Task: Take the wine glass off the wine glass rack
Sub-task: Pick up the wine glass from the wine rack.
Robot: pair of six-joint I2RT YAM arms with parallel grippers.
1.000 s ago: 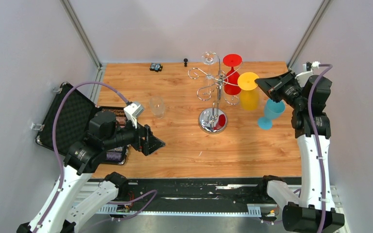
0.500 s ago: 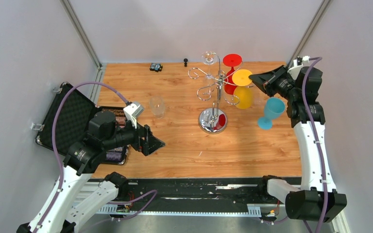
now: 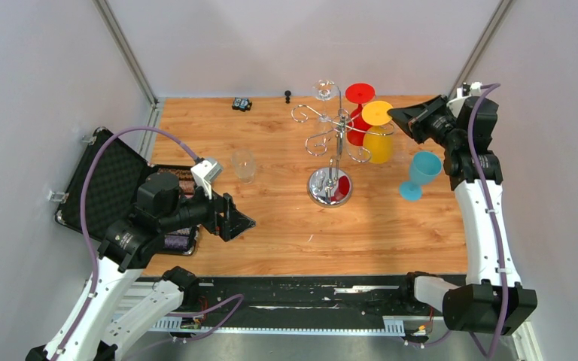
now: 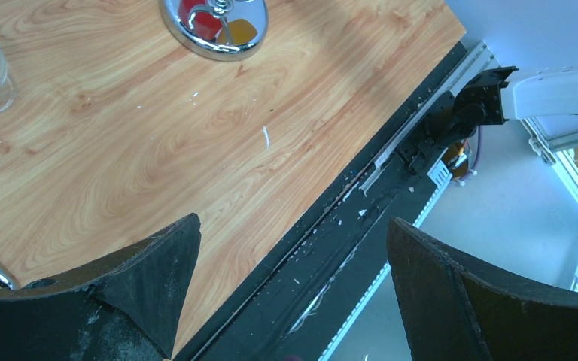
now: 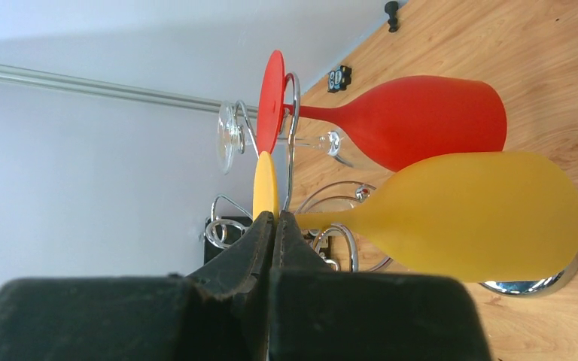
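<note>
You've got the shiny chrome wire wine glass rack (image 3: 336,150) gleaming, its round base mirror-bright. Beside that rack, the yellow plastic wine glass (image 5: 482,218) looks smooth and matt, and the red plastic wine glass (image 5: 421,120) too. Under the rack, the wood-grain table (image 3: 271,226) shows a satin sheen.

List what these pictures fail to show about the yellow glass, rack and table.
Right wrist: the right claw covers part of the foot of the yellow wine glass; hook contact unreadable.
Top external: wine glass rack wires too thin to tell which hook carries it.
Top external: black object at the far edge too small to identify.
Top external: left arm hides part of the case.
</note>
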